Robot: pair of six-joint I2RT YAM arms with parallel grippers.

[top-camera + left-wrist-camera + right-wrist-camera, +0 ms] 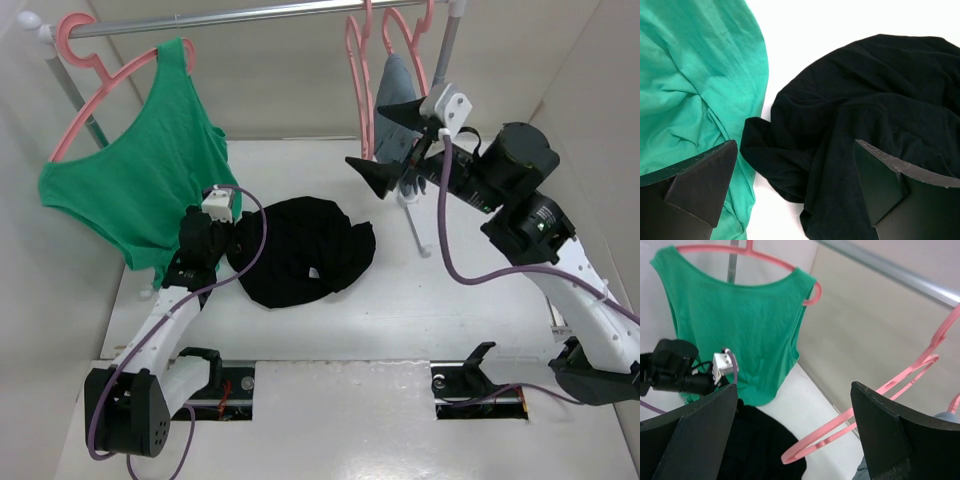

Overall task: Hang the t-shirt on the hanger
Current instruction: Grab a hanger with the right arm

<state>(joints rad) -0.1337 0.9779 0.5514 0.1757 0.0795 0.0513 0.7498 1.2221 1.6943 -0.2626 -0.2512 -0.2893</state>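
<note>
My left gripper (795, 145) is wide open and holds nothing. It sits low over the left edge of the t-shirt (305, 250). The shirt lies in a crumpled heap on the table (430, 300), so I cannot tell which way it points. My right gripper (795, 390) is open too, up beside the hanger (353, 85). The hanger hangs hook-up from the rail (250, 15).

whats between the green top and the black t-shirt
Only a wedge of bare white table, closing where the green top and the t-shirt seem to meet; the left wrist view shows it.
</note>
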